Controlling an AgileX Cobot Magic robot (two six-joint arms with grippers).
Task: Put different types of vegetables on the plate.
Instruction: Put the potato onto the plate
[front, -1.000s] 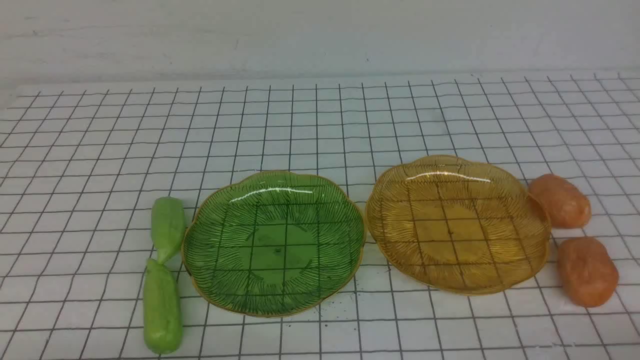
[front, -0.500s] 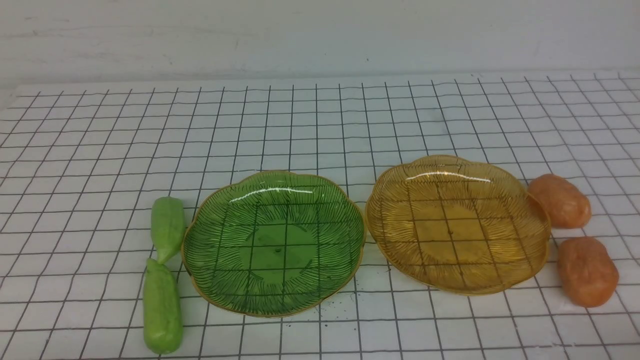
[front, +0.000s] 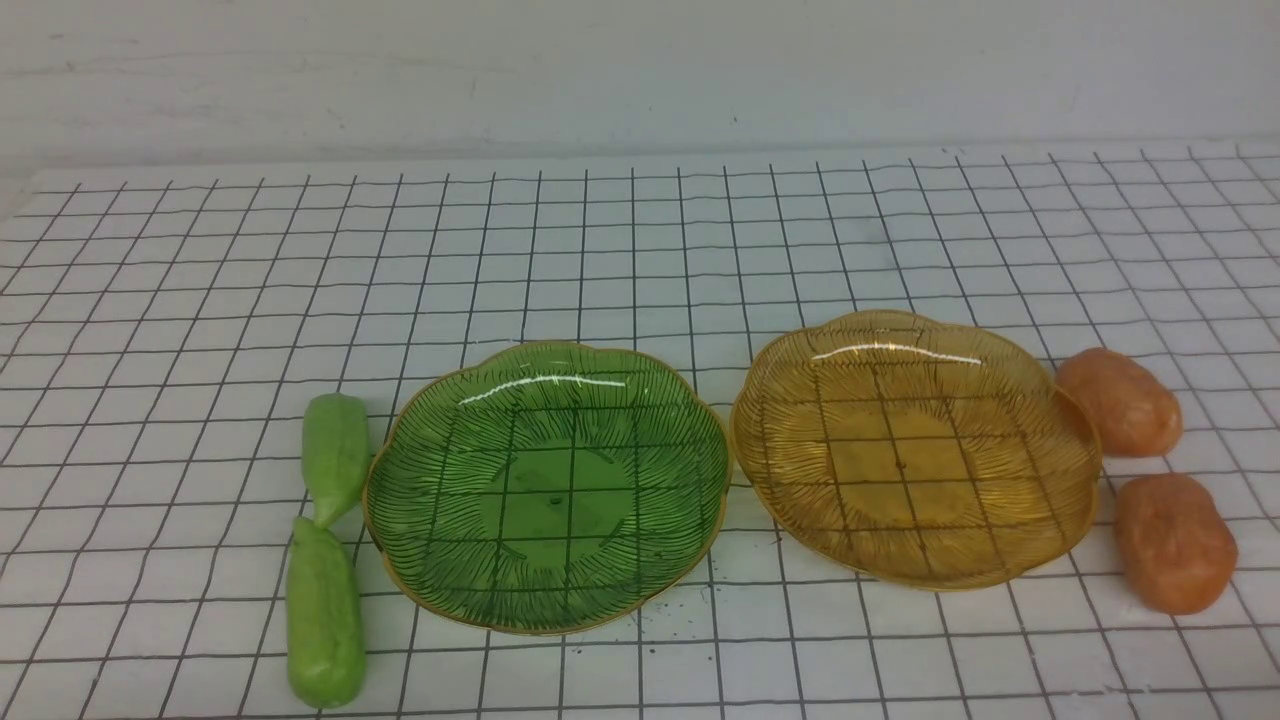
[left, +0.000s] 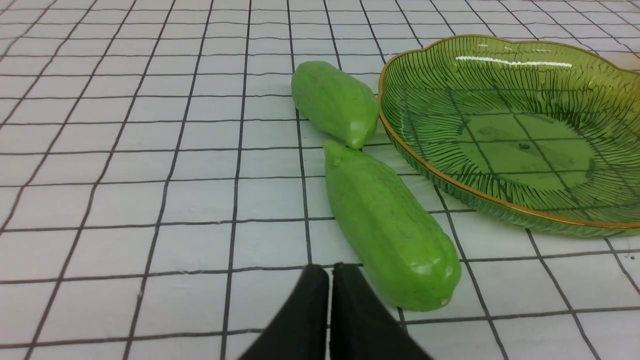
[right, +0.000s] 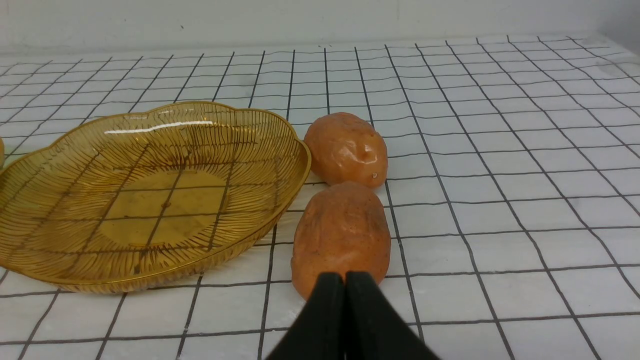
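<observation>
Two light-green cucumber pieces lie end to end left of the green plate: the far one and the near one. Two orange-brown potatoes lie right of the amber plate: the far one and the near one. Both plates hold nothing. Neither gripper shows in the front view. In the left wrist view my left gripper is shut and empty, just short of the near cucumber. In the right wrist view my right gripper is shut and empty, just short of the near potato.
The things lie on a white cloth with a black grid. A pale wall rises behind the table. The two plates stand side by side, almost touching.
</observation>
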